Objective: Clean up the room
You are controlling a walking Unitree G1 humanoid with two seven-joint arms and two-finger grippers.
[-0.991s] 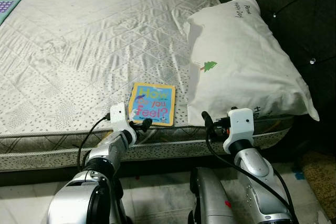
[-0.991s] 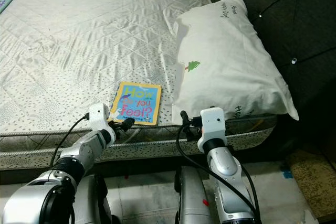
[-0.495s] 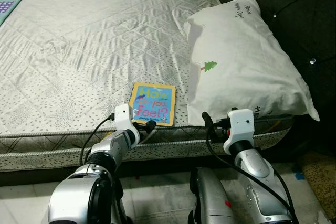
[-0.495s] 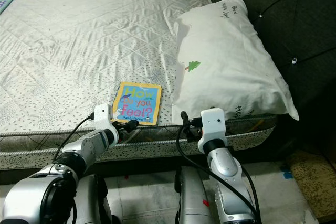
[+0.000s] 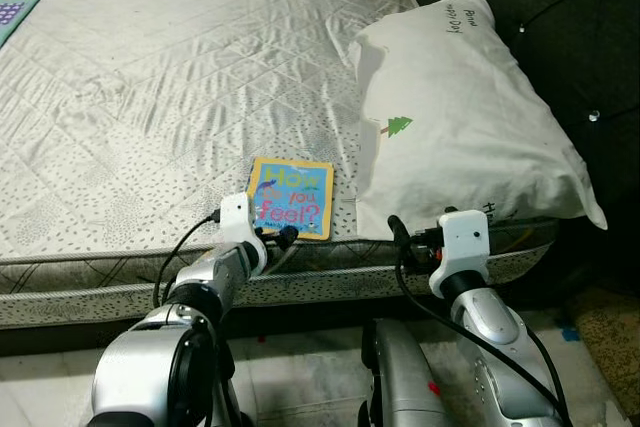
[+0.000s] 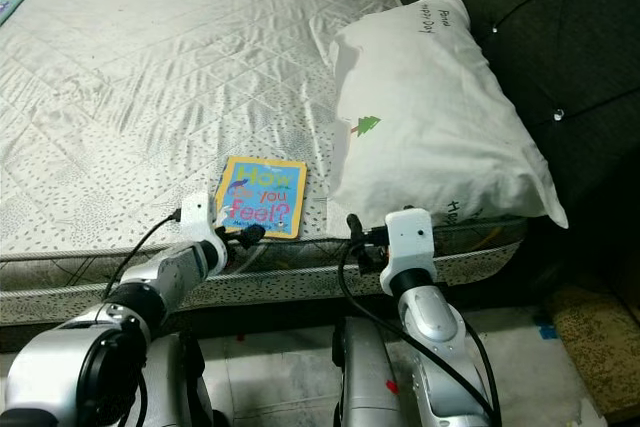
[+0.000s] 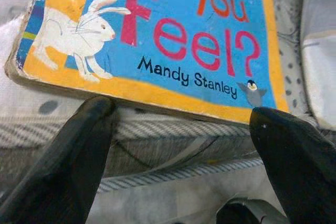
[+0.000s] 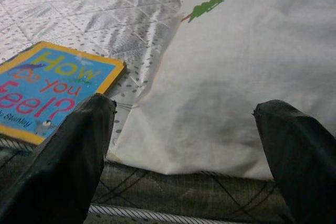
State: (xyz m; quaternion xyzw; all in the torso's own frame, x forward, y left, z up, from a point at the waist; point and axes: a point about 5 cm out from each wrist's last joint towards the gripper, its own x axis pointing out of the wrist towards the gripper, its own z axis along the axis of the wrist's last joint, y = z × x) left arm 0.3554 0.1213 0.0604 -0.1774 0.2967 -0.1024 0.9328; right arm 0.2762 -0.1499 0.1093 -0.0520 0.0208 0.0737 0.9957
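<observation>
At the mattress (image 5: 150, 97) edge, we find our left gripper (image 7: 178, 145) spread wide, the book (image 5: 291, 197) lying just beyond at twelve o'clock; right gripper (image 8: 189, 150) likewise spread before the pillow (image 5: 460, 117).

Broad bare mattress (image 5: 170, 77) is left open beyond and to the left of the book (image 5: 291, 197). On the right the way is closed by the pillow (image 5: 460, 117), just beside the book, seemingly not touching. The book's near edge, by the mattress edge, is flanked by the spread fingers (image 7: 68, 156) of the left gripper (image 7: 178, 116).
</observation>
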